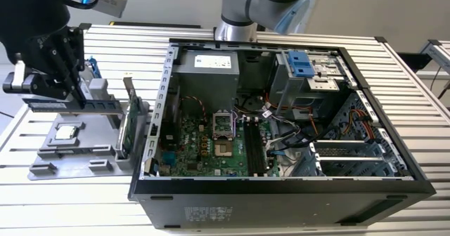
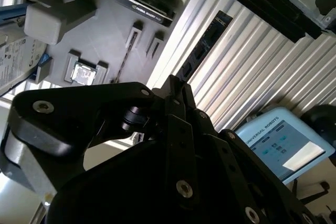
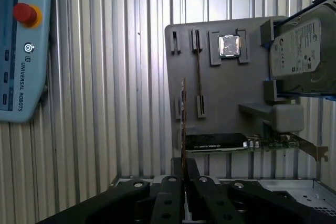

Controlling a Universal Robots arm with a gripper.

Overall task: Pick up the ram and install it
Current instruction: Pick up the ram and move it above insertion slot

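While my jaws are clamped on the ram (image 1: pixel 98 104), held level above the grey holder tray (image 1: pixel 49 165) on the counter (image 1: pixel 77 204), pick-up reads as complete and installation as outstanding, since the memory slots (image 1: pixel 256 149) inside the open computer case (image 1: pixel 281 194) appear empty.

A robotics lab: slatted aluminium bench (image 1: pixel 70 204), opened computer case (image 1: pixel 281 189), robot teach pendant (image 3: pixel 23 51).

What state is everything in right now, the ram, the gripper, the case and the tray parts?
ram: clamped in the gripper, off the grey tray.
gripper: shut on the ram.
computer case: on its side, open.
memory slots: look empty.
expansion card: upright on the tray.
processor: flat in its tray pocket.
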